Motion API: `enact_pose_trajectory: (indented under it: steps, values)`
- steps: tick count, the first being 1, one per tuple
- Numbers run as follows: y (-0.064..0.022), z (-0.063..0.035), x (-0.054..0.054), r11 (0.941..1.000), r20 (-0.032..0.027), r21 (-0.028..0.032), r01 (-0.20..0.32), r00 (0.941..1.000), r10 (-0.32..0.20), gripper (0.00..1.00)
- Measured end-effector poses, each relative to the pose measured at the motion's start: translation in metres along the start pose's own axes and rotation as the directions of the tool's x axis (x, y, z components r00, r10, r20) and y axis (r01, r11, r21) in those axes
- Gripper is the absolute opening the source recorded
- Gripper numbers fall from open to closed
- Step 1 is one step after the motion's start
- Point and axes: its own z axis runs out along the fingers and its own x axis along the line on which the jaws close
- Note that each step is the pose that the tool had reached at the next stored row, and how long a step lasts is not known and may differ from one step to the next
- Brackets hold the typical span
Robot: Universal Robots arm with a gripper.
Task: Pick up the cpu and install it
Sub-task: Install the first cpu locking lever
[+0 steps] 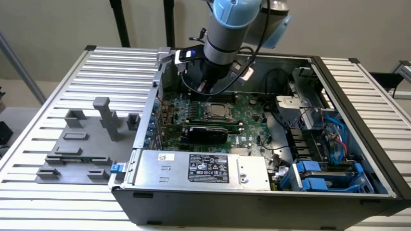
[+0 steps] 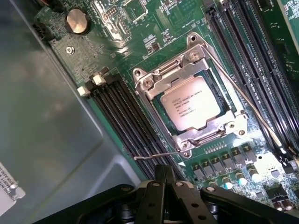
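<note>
While the cpu (image 2: pixel 190 108) sits square in the motherboard socket (image 2: pixel 140 79) under its metal frame, the gripper (image 2: pixel 164 173) hangs just above it with jaws pressed together on nothing, the chip lying straight ahead of the fingertips

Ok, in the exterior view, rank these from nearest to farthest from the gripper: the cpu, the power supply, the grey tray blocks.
Measured from the gripper, above the board:
1. cpu, seated in its socket just below the gripper.
2. power supply, along the case's front edge.
3. grey tray blocks, outside the case at the exterior view's left.
</note>
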Motion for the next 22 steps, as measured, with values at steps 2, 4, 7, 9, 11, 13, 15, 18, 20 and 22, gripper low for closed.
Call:
enact_pose_trajectory:
  steps: [2, 4, 7, 9, 11, 13, 15, 18, 20, 22]
  values:
    - [0.0006, 0.0020, 0.000, 1.0000, 0.0072, -0.0048, -0.001, 1.0000, 0.001, 0.11]
    - [0.0009, 0.0030, -0.001, 1.0000, 0.0102, -0.0065, -0.001, 0.9999, 0.001, 0.11]
    - [0.0011, 0.0039, -0.001, 1.0000, 0.0117, -0.0077, -0.002, 0.9999, 0.002, 0.11]
    - [0.0016, 0.0053, -0.001, 1.0000, 0.0120, -0.0079, -0.002, 0.9999, 0.002, 0.11]
    - [0.0024, 0.0066, -0.001, 1.0000, 0.0121, -0.0079, -0.002, 0.9999, 0.002, 0.11]
    - [0.0033, 0.0071, -0.001, 1.0000, 0.0125, -0.0081, -0.002, 0.9999, 0.002, 0.11]
    - [0.0042, 0.0072, 0.000, 1.0000, 0.0141, -0.0087, -0.002, 0.9999, 0.002, 0.11]
    - [0.0151, 0.0072, 0.006, 0.9999, 0.0223, -0.0107, -0.004, 0.9997, 0.004, 0.11]
    - [0.0172, 0.0073, 0.008, 0.9999, 0.0231, -0.0105, -0.004, 0.9997, 0.005, 0.11]
    - [0.0198, 0.0080, 0.009, 0.9999, 0.0251, -0.0091, -0.005, 0.9997, 0.005, 0.11]
